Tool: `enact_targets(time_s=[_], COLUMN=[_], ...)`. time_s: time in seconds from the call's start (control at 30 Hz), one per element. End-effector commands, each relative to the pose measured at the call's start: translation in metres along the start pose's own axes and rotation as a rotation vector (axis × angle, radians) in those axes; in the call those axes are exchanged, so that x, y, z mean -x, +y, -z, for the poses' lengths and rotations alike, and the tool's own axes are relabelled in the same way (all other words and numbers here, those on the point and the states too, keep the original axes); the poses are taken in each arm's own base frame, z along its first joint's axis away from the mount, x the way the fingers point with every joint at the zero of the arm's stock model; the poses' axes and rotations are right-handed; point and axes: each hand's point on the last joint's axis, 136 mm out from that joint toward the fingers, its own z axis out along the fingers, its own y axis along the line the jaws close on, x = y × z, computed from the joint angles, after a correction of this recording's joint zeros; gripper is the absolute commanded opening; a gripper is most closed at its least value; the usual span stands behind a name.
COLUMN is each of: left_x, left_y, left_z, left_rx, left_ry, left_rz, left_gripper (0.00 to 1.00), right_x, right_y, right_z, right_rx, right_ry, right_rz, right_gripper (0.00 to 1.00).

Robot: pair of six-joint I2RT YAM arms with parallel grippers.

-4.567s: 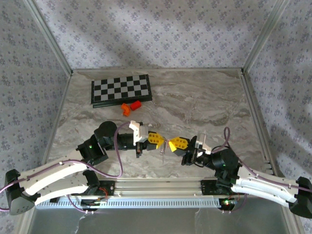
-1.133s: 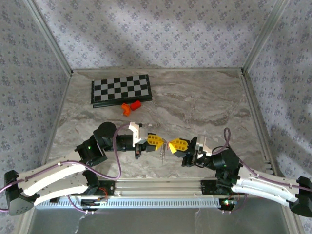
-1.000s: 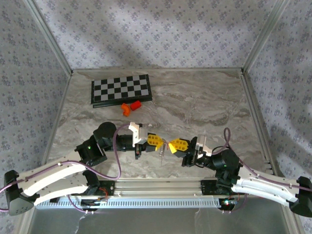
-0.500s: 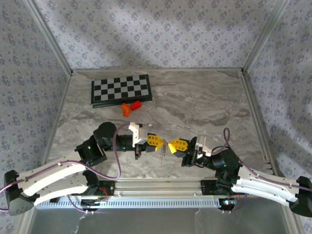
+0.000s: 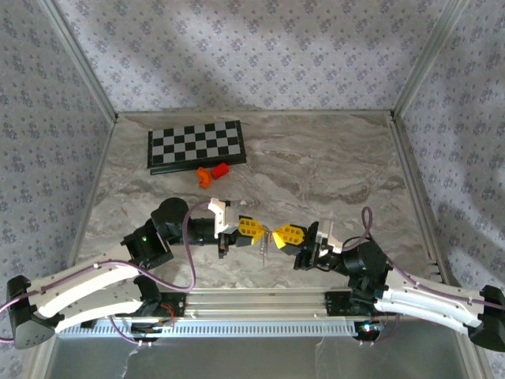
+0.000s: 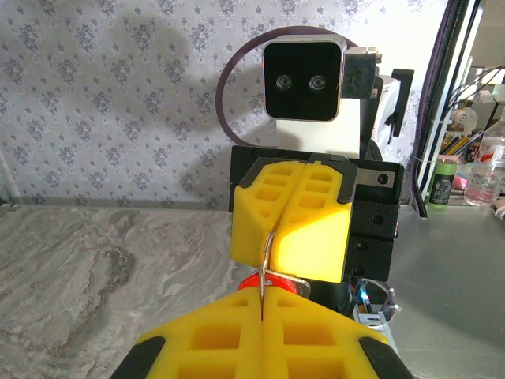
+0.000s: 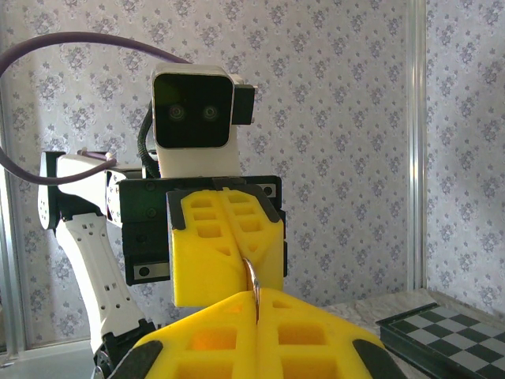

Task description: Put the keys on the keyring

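Two claws — the left claw (image 5: 262, 230) and the right claw (image 5: 278, 234) — one checkerboard (image 5: 196, 144), two orange blocks (image 5: 204, 175), one keyring (image 6: 272, 282).

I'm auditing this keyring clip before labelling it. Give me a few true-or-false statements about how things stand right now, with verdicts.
1. The left claw and the right claw are both shut and meet tip to tip. True.
2. The chessboard lies right under the claws. False: it lies at the far left of the table, well apart from them.
3. A thin silver metal piece runs from one claw's tips into the other's. True.
4. The orange blocks are stacked on the chessboard. False: they lie on the table beside its near edge.
5. In the left wrist view, a red tag peeks out just below the right claw. True.
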Motion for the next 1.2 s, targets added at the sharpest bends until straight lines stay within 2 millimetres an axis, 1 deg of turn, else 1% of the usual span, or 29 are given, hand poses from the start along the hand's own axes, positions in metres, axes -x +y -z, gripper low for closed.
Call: enact_targets(time_s=[0.0,0.23,0.47,0.77,1.17], left_x=[0.0272,0.0275,0.0258,0.0293,0.0279], left_y=[-0.0093,-0.0111,-0.0106,-0.0124,-0.0142], left_z=[0.0027,0.0033,0.0039,0.0056,0.0045], left_rx=[-0.034,-0.04,-0.037,-0.04,-0.05], left_ry=[-0.065,-0.067,-0.063,-0.065,-0.06], left_rz=[-0.04,-0.039,-0.038,-0.046,-0.041], left_gripper=[0.0,0.0,0.0,0.0,0.0], right_x=[0.0088,0.0053,0.0093,0.0131,0.0087], right_y=[0.0012,0.0008,0.0018,-0.0001,0.0014], right_z=[-0.0017,-0.0038,-0.0032,-0.0003,-0.0006], right_rx=[0.002,0.001,0.006,-0.008,-0.004], right_ry=[-0.026,-0.016,-0.028,-0.034,-0.023], right_rz=[0.021,0.021,0.022,0.03,0.028], right_gripper=[0.0,0.0,0.0,0.0,0.0])
